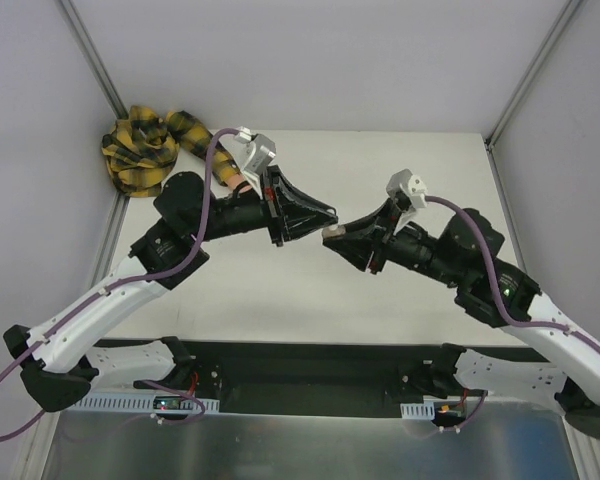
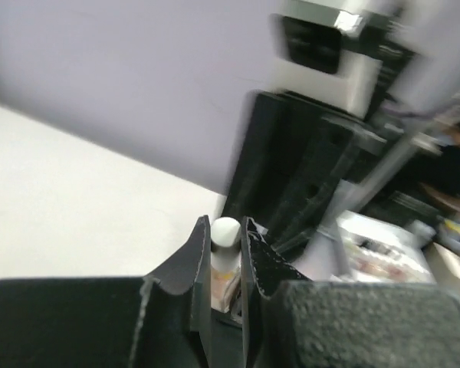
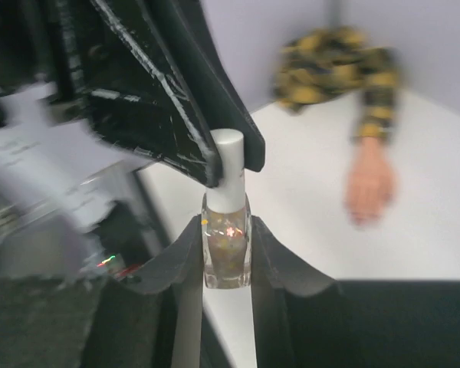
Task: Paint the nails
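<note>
Two black two-finger grippers meet tip to tip above the white tabletop [image 1: 280, 300].

**Top external view.** The left gripper [image 1: 326, 216] and the right gripper [image 1: 331, 240] converge on a small clear glass nail-polish bottle [image 1: 333, 231], of which only a pale sliver shows between them. Well apart from the bottle, to its far left and beyond it, a yellow-and-black plaid sleeve [image 1: 140, 148] lies bunched in the tabletop's corner.

**Left wrist view.** The left jaws are drawn almost together, pinching the bottle's white cylindrical cap [image 2: 225, 231] between their tips. Just behind the bottle stands the right gripper's dark body, blurred.

**Right wrist view.** The right jaws are closed to a narrow gap on the bottle's glass body, which stands upright and holds glittery polish. The cap rises directly above the body and is clamped by the left gripper's fingertips [image 3: 203, 157] reaching in from the upper left. Beyond the bottle and to its right, well apart, a peach-skinned mannequin hand [image 3: 370, 180] lies on the tabletop with its fingers pointing toward the camera. The plaid sleeve lies behind it. The nails [image 3: 362, 218] sit at the fingertip end nearest the bottle, visible only as a pinkish-red blur.
</note>
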`<state>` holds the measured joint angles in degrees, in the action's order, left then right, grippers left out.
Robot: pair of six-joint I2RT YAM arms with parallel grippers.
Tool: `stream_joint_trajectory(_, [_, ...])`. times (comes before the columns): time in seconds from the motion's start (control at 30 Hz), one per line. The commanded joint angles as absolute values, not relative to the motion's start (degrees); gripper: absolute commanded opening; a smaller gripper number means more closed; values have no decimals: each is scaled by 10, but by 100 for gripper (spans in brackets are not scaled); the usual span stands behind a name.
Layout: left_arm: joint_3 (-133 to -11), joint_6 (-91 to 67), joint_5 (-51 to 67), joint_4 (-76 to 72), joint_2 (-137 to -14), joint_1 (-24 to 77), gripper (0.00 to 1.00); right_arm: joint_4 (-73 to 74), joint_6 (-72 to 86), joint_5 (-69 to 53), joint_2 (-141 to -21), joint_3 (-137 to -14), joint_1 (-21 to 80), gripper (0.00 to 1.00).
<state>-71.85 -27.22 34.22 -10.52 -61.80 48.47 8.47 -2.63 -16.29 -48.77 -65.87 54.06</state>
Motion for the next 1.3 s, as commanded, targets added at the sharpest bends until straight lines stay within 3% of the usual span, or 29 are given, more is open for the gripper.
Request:
stream_joint_trajectory(0.0, [-792,-200,-20,60,-619,549,0,118,-159,496,-547,-724,699,0])
stream_joint_trajectory(0.07, [-826,-207,-102,100,-654,565,0,71,-200,654,-590,-743,749,0])
stream_joint_trajectory(0.13, [-852,-221,-134,126,-676,570,0,58,-221,659,-615,-746,751,0])
stream_joint_trajectory(0.23, [-854,-239,-132,127,-679,570,0,29,-248,633,-623,-744,751,0])
stream_joint_trajectory(0.37, [-845,-257,-99,126,-668,568,0,27,-258,488,-599,-728,743,0])
stream_joint_trajectory(0.4, [-844,-258,-82,126,-662,566,5,32,-258,457,-592,-719,741,0])
stream_joint_trajectory(0.43, [-841,-258,-38,124,-657,563,34,39,-257,430,-575,-716,736,0])
stream_joint_trajectory(0.47, [-838,-261,-21,120,-650,562,48,57,-254,377,-568,-715,732,0])
stream_joint_trajectory(0.57, [-813,-261,29,99,-616,562,76,93,-236,273,-535,-715,718,0])
stream_joint_trajectory(0.7, [-750,-259,88,29,-555,552,87,161,-214,90,-517,-736,651,0])
stream_joint_trajectory(0.93, [-684,-301,264,-101,-535,503,88,173,-128,-125,-483,-737,576,0])
stream_joint_trajectory(1.1, [-683,-302,334,-146,-562,497,86,171,-94,-178,-490,-740,569,0])
stream_joint_trajectory(1.2, [-686,-308,364,-164,-576,495,81,153,-80,-206,-485,-734,569,0])
stream_joint_trajectory(1.27, [-685,-316,375,-192,-583,494,71,149,-76,-221,-483,-732,567,0])
